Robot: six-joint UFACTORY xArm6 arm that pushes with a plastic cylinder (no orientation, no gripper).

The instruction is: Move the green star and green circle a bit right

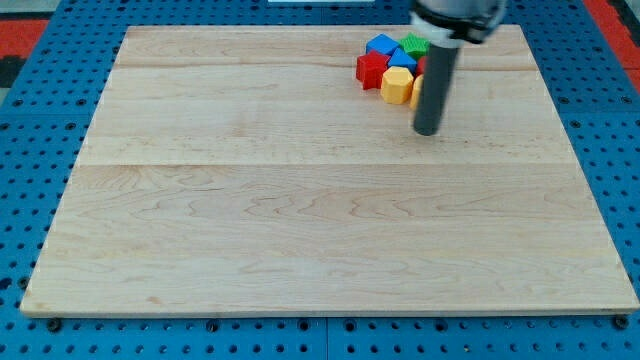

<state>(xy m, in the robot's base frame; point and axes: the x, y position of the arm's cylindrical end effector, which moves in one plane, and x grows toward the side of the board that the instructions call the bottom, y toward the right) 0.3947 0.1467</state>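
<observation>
A tight cluster of blocks lies near the view's top right of the wooden board (300, 220). The green star (415, 44) is at the cluster's top, partly hidden by the rod. I cannot make out a green circle; the rod may hide it. Around the star are a blue block (381, 45), a second blue block (403, 59), a red block (372, 69) and a yellow hexagon (397, 86). A sliver of another yellow block (415, 92) and a red bit (423, 64) show at the rod's left edge. My tip (427, 131) is moving just below and right of the cluster, below the yellow hexagon.
The board sits on a blue perforated base (30, 200). A red area (30, 30) shows at the view's top left and top right corners. The arm's dark body (455, 15) hangs over the board's top edge.
</observation>
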